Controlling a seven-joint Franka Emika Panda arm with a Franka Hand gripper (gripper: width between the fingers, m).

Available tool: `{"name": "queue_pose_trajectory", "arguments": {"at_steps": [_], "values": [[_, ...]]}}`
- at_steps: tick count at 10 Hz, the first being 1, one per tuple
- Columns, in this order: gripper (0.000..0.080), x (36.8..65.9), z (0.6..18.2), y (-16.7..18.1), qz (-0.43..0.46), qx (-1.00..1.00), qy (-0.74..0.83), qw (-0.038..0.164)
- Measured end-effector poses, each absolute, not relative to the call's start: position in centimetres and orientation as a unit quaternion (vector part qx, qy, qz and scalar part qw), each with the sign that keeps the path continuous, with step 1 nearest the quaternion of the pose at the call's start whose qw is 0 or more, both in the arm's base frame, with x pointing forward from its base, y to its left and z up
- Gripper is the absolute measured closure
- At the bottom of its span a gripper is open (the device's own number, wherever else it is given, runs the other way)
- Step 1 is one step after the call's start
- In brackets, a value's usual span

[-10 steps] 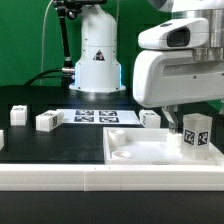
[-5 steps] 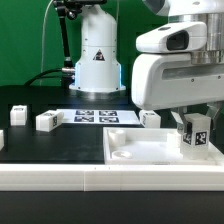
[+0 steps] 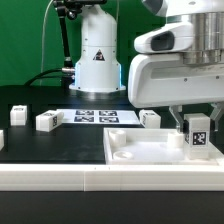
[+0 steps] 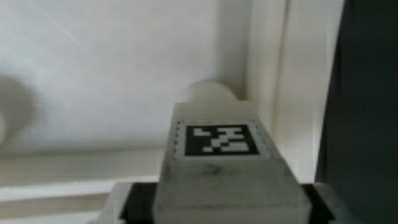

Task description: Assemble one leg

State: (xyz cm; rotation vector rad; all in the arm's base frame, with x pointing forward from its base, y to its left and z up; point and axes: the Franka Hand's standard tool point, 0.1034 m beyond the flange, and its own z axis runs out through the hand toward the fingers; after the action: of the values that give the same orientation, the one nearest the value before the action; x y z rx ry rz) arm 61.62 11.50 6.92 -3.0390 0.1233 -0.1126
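The leg [image 3: 200, 134], a small chunky white block with a black-and-white tag, is held upright in my gripper [image 3: 199, 125] at the exterior view's right. It stands on the near right corner of the large white panel [image 3: 150, 152], near its right rim. In the wrist view the leg [image 4: 217, 150] fills the middle, clamped between the dark fingers [image 4: 137, 200] of my gripper [image 4: 217, 203], with the panel [image 4: 107, 80] beneath.
Four more loose white blocks lie on the black table: one [image 3: 18, 114] at the left, one [image 3: 47, 120] beside it, one [image 3: 150, 118] behind the panel, one partly in view at the far left edge. The marker board [image 3: 95, 116] lies in the middle. A robot base [image 3: 97, 55] stands behind.
My gripper has closed on the leg, which stays where it was, near the panel's right edge. The other blocks have not moved.
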Motion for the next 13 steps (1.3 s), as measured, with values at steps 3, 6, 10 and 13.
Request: {"name": "queue_pose_trajectory", "arguments": {"at_steps": [3, 6, 10, 13], "values": [[0.0509, 61.35, 6.87, 11.61, -0.054, -0.969, 0.233, 0.064], [0.0508, 61.29, 6.84, 11.59, -0.049, -0.91, 0.403, 0.077], [0.045, 61.29, 6.83, 11.56, -0.038, -0.87, 0.483, 0.087], [0.0187, 61.42, 6.9, 11.31, -0.044, -0.895, 0.435, 0.085]]}}
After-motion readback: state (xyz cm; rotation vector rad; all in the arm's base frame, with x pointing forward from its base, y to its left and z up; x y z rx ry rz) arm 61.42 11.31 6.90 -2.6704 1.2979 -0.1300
